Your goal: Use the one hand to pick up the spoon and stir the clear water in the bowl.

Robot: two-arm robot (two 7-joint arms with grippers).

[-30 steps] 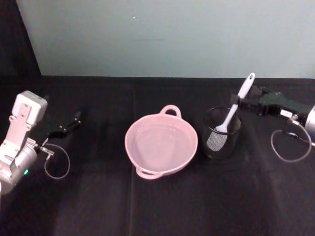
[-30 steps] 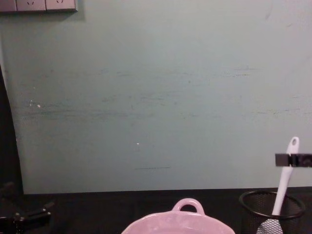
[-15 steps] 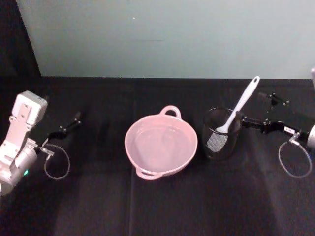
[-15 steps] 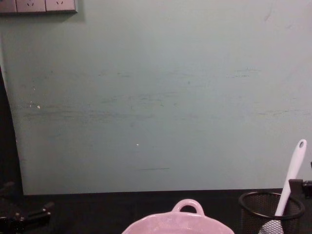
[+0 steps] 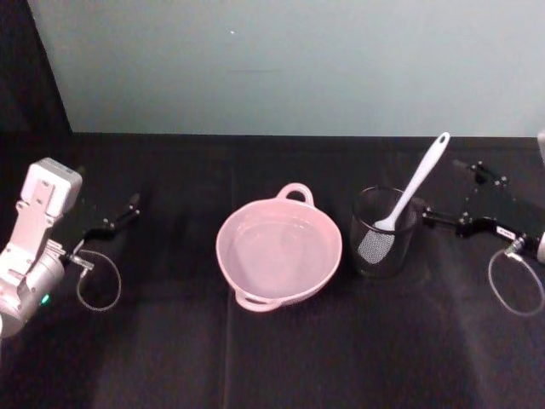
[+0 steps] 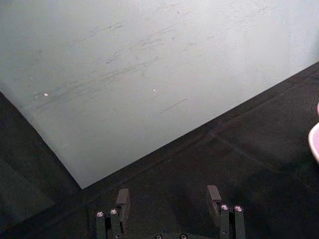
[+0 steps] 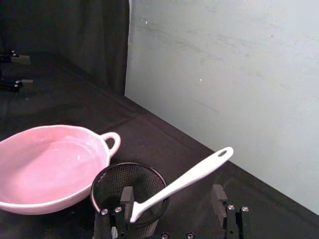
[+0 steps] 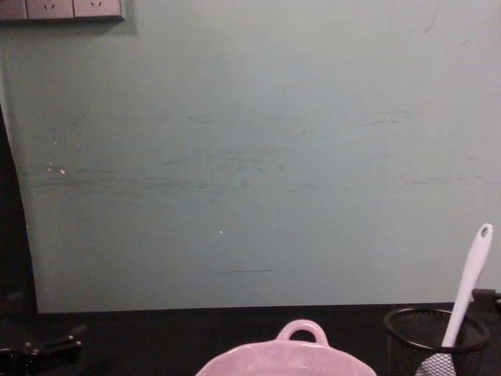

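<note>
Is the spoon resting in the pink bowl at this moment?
No: in the head view the spoon stands tilted in the black mesh cup, to the right of the bowl.

The bowl (image 5: pixel 279 250) is set at the middle of the table (image 5: pixel 272 358), water (image 5: pixel 277 254) held in it. Just to the bowl's right a mesh cup (image 5: pixel 383 232) is stood, the spoon (image 5: pixel 411 189) leaned inside. The right gripper (image 5: pixel 447 192) is placed right of the cup, the left gripper (image 5: pixel 119 217) well left of the bowl.

R hand (image 5: pixel 440 198) let go of spoon (image 5: pixel 414 186) (now in cup (image 5: pixel 382 233)), backed off.
</note>
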